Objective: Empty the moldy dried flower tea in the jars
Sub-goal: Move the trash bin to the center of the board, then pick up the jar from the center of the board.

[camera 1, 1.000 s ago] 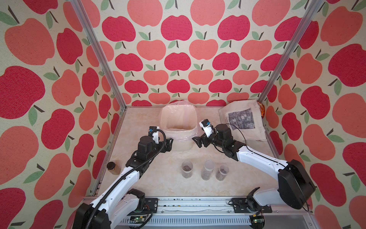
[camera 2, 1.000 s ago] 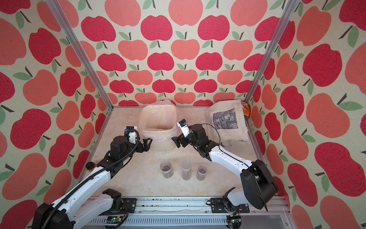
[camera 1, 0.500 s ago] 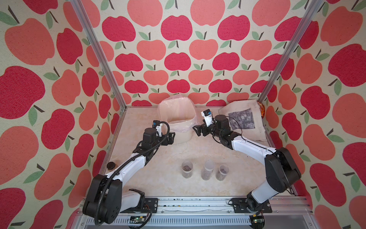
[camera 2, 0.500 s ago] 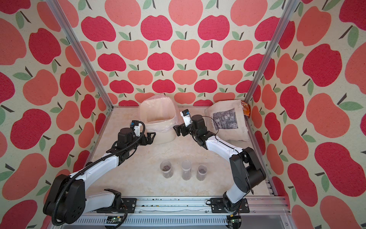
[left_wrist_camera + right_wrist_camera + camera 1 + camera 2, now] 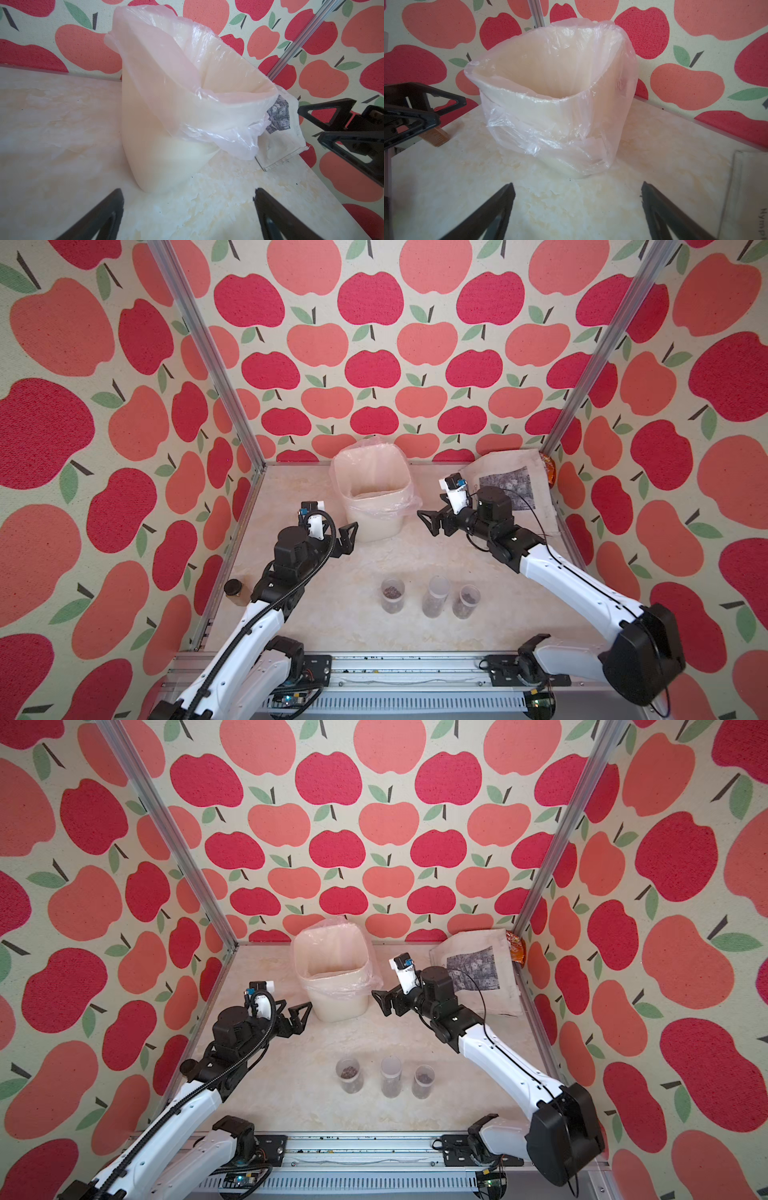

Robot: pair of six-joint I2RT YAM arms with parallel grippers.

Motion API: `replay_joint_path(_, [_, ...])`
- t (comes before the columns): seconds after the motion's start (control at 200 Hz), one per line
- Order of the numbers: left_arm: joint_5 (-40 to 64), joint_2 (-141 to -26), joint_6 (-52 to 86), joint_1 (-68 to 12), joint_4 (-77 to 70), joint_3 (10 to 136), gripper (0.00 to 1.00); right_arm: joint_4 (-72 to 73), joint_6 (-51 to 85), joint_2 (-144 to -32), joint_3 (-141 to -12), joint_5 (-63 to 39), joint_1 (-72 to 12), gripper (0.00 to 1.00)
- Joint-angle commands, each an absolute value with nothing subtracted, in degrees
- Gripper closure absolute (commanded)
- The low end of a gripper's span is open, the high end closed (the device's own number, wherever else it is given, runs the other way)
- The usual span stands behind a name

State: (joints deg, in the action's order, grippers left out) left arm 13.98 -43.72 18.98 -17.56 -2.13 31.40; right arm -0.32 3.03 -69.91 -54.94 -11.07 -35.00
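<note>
Our left gripper (image 5: 349,537) and right gripper (image 5: 426,522) both hang wide open, holding nothing. The jars (image 5: 434,602) look light and slick, lids probably on, so we'd pinch mid-wall gently.

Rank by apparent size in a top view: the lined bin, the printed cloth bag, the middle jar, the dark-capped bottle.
1-2. lined bin and printed cloth bag: alike, the bag partly covered, so unranked.
3. middle jar.
4. dark-capped bottle, slightly smaller.

Staged robot test booth (apple-print walls (image 5: 374,302), aluminium posts (image 5: 209,356)), bolted mounting rail (image 5: 395,668) up front.
</note>
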Motion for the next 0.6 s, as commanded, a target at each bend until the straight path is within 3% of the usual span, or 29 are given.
replay_joint_path(0.0, [13.2, -37.9, 20.3, -19.3, 7.6, 29.7, 0.0, -17.9, -4.0, -65.5, -58.5, -11.5, -37.3, 0.01])
replay_joint_path(0.33, [7.7, -33.0, 20.3, -34.2, 14.7, 29.6, 0.01, -52.4, -8.8, -66.9, -72.0, -1.7, -55.6, 0.02])
replay_joint_path(0.595, [4.5, -37.3, 15.2, -45.5, 9.3, 28.1, 0.01, -63.1, -1.8, -67.9, -73.6, 1.4, -61.5, 0.07])
